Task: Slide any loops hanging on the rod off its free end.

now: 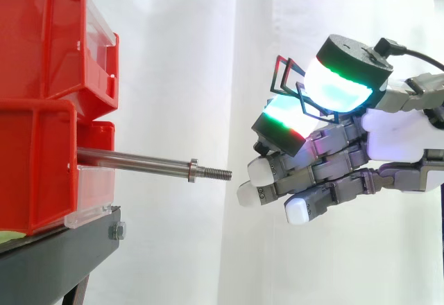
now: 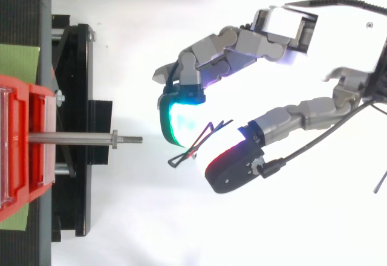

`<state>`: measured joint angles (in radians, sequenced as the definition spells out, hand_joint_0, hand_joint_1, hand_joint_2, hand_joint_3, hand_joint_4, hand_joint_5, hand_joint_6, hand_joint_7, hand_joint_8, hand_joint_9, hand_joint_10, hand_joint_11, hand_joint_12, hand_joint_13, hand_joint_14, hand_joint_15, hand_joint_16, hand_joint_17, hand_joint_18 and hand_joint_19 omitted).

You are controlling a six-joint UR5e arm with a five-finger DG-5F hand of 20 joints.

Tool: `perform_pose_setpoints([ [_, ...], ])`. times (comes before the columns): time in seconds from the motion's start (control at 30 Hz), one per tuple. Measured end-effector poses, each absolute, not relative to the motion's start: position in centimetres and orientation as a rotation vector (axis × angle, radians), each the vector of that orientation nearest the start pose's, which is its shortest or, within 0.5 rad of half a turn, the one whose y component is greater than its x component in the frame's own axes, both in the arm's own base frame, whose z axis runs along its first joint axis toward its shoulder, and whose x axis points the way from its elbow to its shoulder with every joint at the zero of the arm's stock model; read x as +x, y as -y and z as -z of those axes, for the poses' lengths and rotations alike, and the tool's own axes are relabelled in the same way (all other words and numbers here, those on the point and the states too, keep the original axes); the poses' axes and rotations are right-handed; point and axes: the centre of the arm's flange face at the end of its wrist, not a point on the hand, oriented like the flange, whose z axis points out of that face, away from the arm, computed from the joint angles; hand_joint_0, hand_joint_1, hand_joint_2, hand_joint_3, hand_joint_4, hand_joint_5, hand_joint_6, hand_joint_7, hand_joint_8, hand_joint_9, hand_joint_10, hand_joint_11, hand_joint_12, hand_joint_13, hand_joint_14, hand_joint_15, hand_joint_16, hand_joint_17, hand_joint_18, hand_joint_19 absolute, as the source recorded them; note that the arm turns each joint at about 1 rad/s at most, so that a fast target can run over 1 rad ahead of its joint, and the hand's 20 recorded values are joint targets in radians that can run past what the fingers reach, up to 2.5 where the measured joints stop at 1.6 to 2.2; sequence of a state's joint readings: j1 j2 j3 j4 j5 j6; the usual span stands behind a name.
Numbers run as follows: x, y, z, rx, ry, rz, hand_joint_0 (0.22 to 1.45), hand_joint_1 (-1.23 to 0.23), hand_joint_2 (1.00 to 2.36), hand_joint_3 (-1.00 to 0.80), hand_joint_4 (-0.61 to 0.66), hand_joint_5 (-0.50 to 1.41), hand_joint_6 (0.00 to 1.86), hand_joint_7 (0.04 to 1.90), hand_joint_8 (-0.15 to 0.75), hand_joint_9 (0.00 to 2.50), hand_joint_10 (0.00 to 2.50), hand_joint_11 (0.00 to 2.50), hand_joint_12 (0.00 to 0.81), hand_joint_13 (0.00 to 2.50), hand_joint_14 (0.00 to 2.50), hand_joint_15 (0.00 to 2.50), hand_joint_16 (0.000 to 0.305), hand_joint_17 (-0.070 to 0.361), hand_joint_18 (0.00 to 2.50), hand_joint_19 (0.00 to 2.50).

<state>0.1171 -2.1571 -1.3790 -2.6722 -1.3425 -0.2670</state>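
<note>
My hand (image 1: 345, 161) pinches the dark wire loop (image 2: 199, 144) between two pads, clear of and to the right of the rod (image 1: 135, 159), whose long axis runs left to right, its threaded free end (image 1: 220, 174) pointing at my fingertips (image 1: 258, 172).

Loops (image 2: 192, 148) in hand (image 1: 388, 138), clear beyond rod's (image 1: 132, 158) free end

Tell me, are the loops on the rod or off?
Off: the rod is bare, and the loops are pinched in the hand, apart from its free end.
</note>
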Motion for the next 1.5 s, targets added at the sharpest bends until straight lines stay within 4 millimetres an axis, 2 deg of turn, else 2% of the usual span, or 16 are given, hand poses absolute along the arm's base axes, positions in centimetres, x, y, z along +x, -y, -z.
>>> perform_pose_setpoints([
  [0.3,71.5,7.09,-27.37,1.052,-1.176,-0.971,0.62,-0.6,1.01,-0.4,0.09,-0.13,0.7,1.28,0.28,0.75,0.01,0.2,0.319,0.55,0.0,0.01,0.046,0.102,0.64,0.42],
  [0.4,71.51,7.01,-27.39,1.052,-1.176,-0.973,0.61,-0.58,1.02,-0.21,0.09,-0.16,0.77,1.21,0.287,0.73,0.01,0.23,0.324,0.55,0.0,0.01,0.046,0.104,0.65,0.41],
  [0.47,71.52,6.96,-27.39,1.052,-1.175,-0.974,0.61,-0.59,1.02,-0.15,0.11,-0.18,0.81,1.18,0.284,0.72,0.01,0.24,0.325,0.55,0.0,0.02,0.046,0.104,0.65,0.41],
  [0.5,71.52,6.95,-27.4,1.052,-1.175,-0.974,0.62,-0.65,1.02,-0.12,0.12,-0.2,0.83,1.15,0.285,0.71,0.01,0.27,0.326,0.54,0.0,0.01,0.046,0.105,0.65,0.41],
  [0.6,71.55,6.93,-27.42,1.051,-1.173,-0.977,0.64,-0.69,1.02,-0.13,0.13,-0.21,0.84,1.11,0.285,0.69,0.01,0.29,0.329,0.54,0.0,0.01,0.047,0.105,0.65,0.4],
  [0.77,71.56,6.91,-27.44,1.055,-1.168,-0.982,0.66,-0.75,1.02,-0.29,0.13,-0.21,0.84,1.08,0.284,0.73,0.01,0.32,0.327,0.55,0.0,0.01,0.047,0.105,0.65,0.39],
  [1.0,71.55,6.92,-27.42,1.062,-1.165,-0.988,0.64,-0.73,1.01,-0.4,0.09,-0.18,0.82,1.19,0.28,0.77,0.01,0.29,0.322,0.56,0.0,0.02,0.046,0.103,0.66,0.41],
  [1.2,71.55,6.92,-27.43,1.063,-1.165,-0.989,0.64,-0.73,1.02,-0.31,0.03,-0.18,0.82,1.23,0.287,0.77,0.01,0.27,0.321,0.57,0.0,0.02,0.046,0.103,0.66,0.41],
  [1.3,71.56,6.92,-27.45,1.064,-1.164,-0.989,0.64,-0.75,1.02,-0.24,0.04,-0.2,0.83,1.18,0.285,0.74,0.01,0.29,0.324,0.55,0.0,0.02,0.046,0.104,0.66,0.4],
  [1.43,71.57,6.91,-27.46,1.07,-1.158,-0.989,0.66,-0.75,1.02,-0.27,0.08,-0.2,0.83,1.14,0.282,0.72,0.01,0.29,0.323,0.55,0.0,0.02,0.046,0.104,0.65,0.4],
  [1.5,71.57,6.91,-27.47,1.074,-1.154,-0.989,0.65,-0.76,1.02,-0.24,0.06,-0.19,0.82,1.16,0.281,0.76,0.01,0.3,0.321,0.55,0.0,0.02,0.046,0.103,0.65,0.42],
])
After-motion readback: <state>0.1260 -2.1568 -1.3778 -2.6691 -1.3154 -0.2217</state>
